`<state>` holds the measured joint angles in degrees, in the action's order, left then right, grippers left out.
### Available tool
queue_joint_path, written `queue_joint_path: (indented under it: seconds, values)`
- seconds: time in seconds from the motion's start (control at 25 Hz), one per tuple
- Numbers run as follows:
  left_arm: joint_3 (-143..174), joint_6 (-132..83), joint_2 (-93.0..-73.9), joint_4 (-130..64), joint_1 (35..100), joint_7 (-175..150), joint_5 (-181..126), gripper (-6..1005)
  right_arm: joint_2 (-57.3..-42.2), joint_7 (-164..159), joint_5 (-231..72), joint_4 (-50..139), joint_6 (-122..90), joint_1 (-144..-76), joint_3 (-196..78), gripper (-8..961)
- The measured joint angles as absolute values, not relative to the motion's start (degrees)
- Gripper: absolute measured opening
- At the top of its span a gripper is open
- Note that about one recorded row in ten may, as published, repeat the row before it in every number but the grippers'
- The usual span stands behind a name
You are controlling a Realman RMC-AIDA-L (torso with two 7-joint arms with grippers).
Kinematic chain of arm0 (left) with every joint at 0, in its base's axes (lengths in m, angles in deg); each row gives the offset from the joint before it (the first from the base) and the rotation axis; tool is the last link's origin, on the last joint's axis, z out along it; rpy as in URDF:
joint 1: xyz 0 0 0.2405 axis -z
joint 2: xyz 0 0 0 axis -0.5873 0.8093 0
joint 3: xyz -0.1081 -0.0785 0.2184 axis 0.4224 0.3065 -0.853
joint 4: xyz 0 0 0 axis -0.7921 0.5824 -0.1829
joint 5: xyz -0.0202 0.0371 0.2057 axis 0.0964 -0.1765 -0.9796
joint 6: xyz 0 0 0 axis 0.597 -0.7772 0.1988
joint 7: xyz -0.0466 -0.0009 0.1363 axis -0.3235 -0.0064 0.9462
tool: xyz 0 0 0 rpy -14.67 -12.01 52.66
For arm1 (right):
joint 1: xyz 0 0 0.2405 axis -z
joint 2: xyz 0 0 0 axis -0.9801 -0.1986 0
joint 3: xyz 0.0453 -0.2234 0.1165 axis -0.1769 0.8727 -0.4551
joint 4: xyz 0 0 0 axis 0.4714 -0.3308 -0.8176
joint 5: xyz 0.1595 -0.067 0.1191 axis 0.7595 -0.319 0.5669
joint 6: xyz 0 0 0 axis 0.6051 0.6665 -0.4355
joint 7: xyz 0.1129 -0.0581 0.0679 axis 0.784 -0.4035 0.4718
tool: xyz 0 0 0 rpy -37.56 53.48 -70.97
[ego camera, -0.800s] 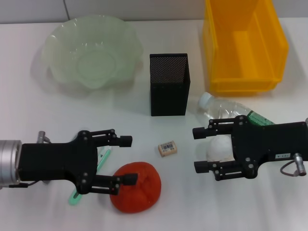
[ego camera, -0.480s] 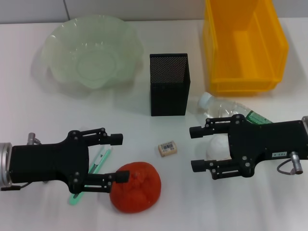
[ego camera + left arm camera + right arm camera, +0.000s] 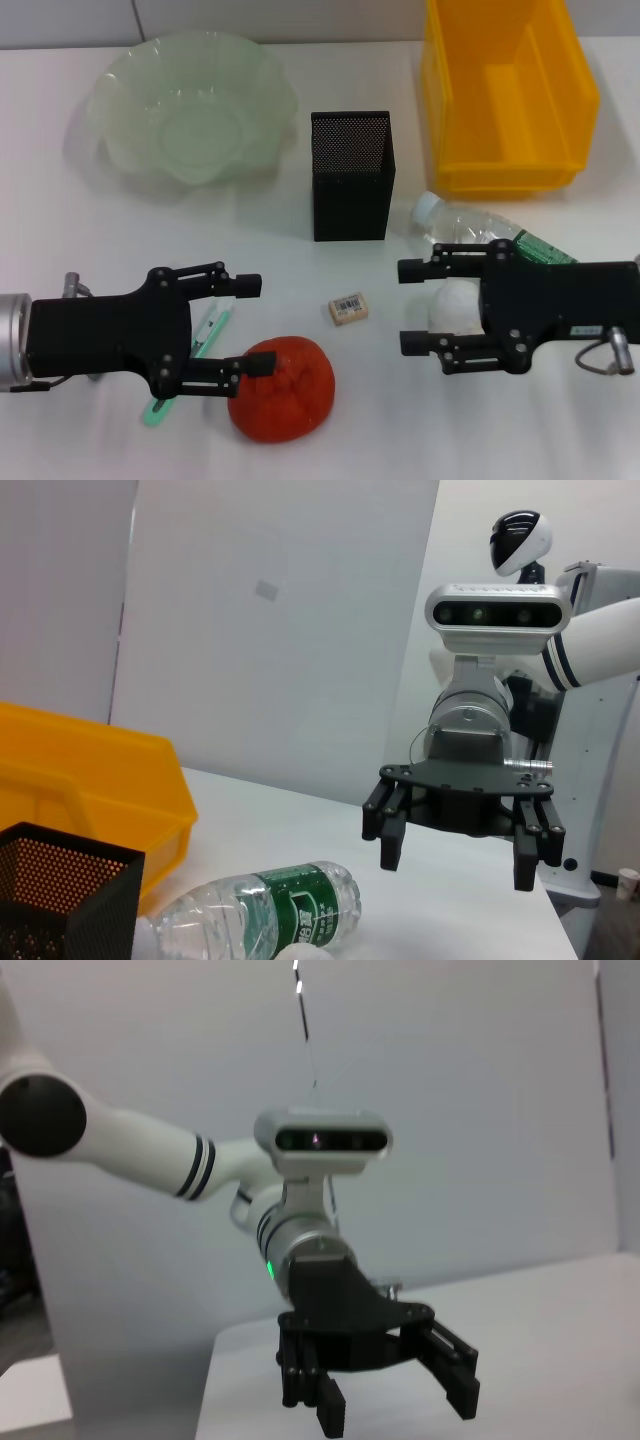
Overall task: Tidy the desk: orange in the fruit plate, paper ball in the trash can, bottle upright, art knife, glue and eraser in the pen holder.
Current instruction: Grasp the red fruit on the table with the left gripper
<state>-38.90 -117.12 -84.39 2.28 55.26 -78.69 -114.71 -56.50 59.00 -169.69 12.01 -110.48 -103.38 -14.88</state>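
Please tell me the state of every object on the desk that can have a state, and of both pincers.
bottle: lying on its side
fruit plate: empty
pen holder: upright
trash can: empty
orange: on the desk
paper ball: on the desk
left pincer: open
right pincer: open

paper ball (image 3: 455,305) half behind right claw (image 3: 410,306)

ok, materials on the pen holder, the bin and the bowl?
Pen holder: looks like black metal mesh, matte; fine perforations show on its walls. Bin: yellow moulded plastic, likely rigid, slight sheen. Bowl: pale green and translucent with a wavy rim; frosted glass or plastic, can't tell which.
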Motion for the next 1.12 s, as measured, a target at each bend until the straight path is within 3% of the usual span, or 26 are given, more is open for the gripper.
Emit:
queue_joint_path:
  seconds: [0.4, 1.12]
  values:
    - [-39.13, -115.44, -86.78, 1.63, 57.14, -79.06, -121.85, 819, -56.42, 54.34, -167.96, 14.78, -111.53, -98.25, -16.00, 707]
    - [-38.98, -112.75, -86.91, 0.38, 55.92, -79.31, -122.98, 814, -56.40, 46.61, -166.47, 22.44, -113.33, -96.77, -18.64, 708]
